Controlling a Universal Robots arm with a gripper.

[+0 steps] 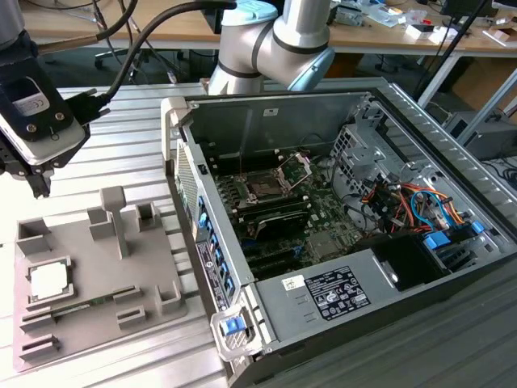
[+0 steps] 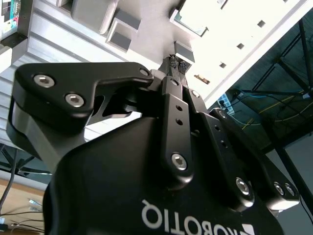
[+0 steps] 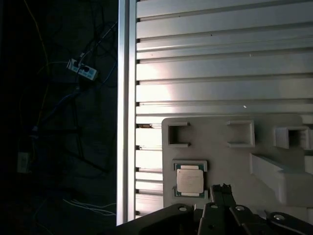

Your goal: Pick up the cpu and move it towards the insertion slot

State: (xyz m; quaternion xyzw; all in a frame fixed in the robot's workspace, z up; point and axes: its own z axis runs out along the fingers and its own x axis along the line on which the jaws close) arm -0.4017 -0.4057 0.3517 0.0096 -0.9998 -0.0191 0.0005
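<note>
One black two-fingered gripper (image 2: 176, 62) hangs above the flat grey plastic tray (image 1: 97, 271), clear of it, jaws pinched together on nothing. The small square cpu (image 3: 190, 180) with its pale silvery top lies flat in a recess by the tray's edge on the exterior view's left, well apart from the dark, silver-framed insertion slot (image 1: 265, 187) inside the open metal computer case (image 1: 339, 113) beside the tray. Coming down unparted, the jaws would likely strike the chip's top; a skewed pinch on so thin an edge could drop it.
</note>
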